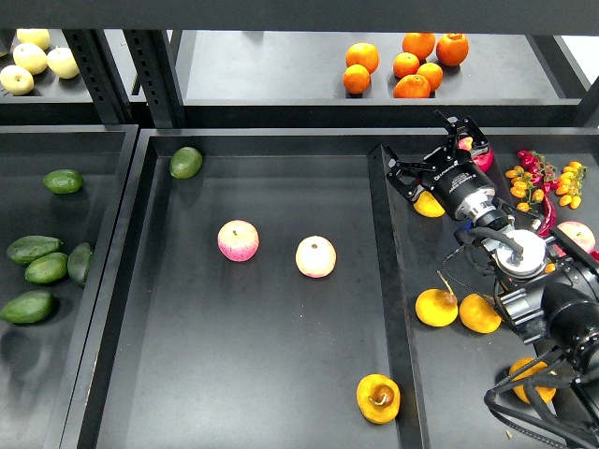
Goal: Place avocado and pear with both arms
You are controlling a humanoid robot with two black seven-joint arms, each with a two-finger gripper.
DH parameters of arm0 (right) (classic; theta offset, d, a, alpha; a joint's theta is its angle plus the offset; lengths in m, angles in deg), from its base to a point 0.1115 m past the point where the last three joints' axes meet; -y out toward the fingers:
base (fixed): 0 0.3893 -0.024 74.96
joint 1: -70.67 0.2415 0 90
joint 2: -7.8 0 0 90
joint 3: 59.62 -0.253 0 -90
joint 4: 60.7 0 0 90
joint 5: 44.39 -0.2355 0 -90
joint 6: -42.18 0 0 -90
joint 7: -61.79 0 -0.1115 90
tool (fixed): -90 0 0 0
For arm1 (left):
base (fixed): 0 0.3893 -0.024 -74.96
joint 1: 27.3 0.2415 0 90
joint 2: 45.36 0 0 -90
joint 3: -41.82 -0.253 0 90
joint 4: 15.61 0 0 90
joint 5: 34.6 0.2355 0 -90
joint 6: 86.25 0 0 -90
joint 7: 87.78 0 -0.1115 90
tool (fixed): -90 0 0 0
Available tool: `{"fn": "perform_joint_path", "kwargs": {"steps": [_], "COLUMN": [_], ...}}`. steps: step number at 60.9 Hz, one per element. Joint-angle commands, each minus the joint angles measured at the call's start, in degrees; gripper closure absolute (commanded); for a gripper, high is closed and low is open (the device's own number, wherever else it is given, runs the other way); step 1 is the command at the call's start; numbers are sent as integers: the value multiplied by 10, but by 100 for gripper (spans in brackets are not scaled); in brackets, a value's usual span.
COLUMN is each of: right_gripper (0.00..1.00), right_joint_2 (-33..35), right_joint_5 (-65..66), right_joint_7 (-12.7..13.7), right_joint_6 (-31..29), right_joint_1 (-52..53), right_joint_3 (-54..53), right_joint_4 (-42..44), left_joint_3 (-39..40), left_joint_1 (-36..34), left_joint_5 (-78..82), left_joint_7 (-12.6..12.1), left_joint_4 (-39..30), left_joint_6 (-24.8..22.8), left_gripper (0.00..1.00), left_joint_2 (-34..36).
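Observation:
Several dark green avocados (33,249) lie in the left tray, well away from my arm. A lighter, rounder green fruit (185,162) sits in the middle tray's far left corner. A yellow-orange pear (378,398) with a brown stem lies at the front right of the middle tray. More pears (436,307) lie in the right tray. My right gripper (432,157) is open and empty over the far end of the right tray, high above another pear (428,206) that it partly hides. My left gripper is out of view.
Two pink apples (238,240) lie mid-tray. Oranges (412,67) and pale yellow fruit (30,58) sit on the back shelf. Cherry tomatoes and red chillies (543,182) fill the right tray's far corner. A raised divider (388,281) separates the middle and right trays.

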Motion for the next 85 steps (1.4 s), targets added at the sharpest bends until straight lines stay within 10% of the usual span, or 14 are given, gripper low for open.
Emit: {"fn": "perform_joint_path", "kwargs": {"steps": [1, 53, 85], "right_gripper": [1, 1, 1], "right_joint_2": [0, 0, 0], "right_joint_5": [-1, -1, -1], "right_joint_7": [0, 0, 0], "right_joint_6": [0, 0, 0], "right_joint_1": [0, 1, 1], "right_joint_3": [0, 0, 3], "right_joint_4": [0, 0, -1], "left_joint_3": [1, 4, 144], "left_joint_1": [0, 4, -3], "left_joint_5": [0, 0, -44], "left_joint_7": [0, 0, 0], "left_joint_4": [0, -5, -52], "left_joint_6": [0, 0, 0], "left_gripper": [52, 27, 20], "left_joint_2": [-1, -2, -23]}}
